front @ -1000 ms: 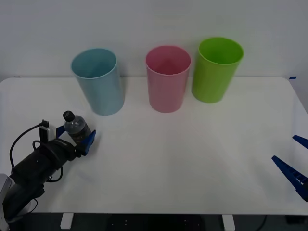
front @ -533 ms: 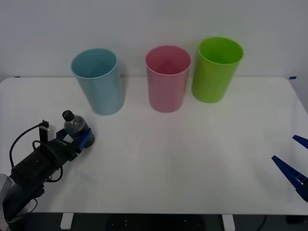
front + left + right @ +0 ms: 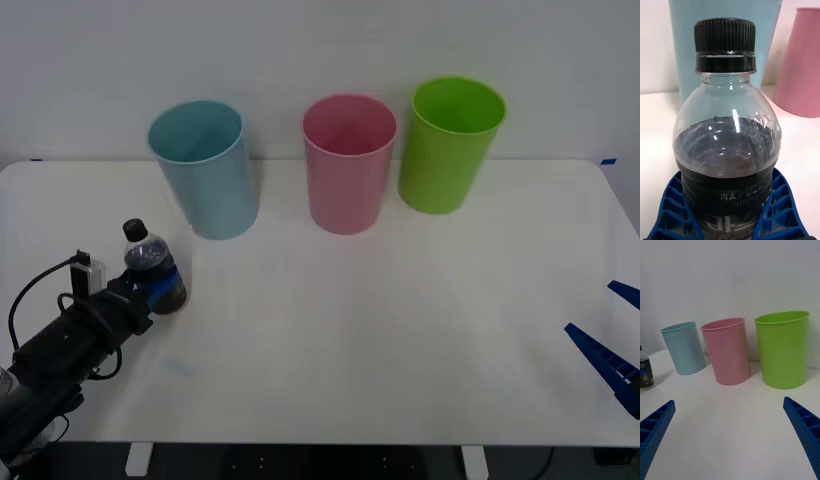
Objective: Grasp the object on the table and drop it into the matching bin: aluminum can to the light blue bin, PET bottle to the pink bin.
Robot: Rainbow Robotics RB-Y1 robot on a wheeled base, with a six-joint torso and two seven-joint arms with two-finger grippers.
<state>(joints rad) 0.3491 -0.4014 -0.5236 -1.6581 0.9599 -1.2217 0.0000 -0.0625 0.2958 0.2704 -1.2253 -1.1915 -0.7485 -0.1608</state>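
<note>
Left hand (image 3: 150,290) clamped round the upright PET bottle (image 3: 152,268) at near-left of the tabletop (image 3: 400,330), pink bin (image 3: 348,165) far-right of it; right hand (image 3: 610,345) open, idle near-right.

The setting reads as a robotics lab or test room — bare, staged, with nothing domestic about it. A large white table (image 3: 400,330) with rounded corners stands against a plain, undecorated white wall (image 3: 320,40). 3 plain plastic bins — light blue bin (image 3: 205,170), pink bin (image 3: 348,165) and lime green bin (image 3: 450,145) — stand in a tidy row along its far edge.
</note>
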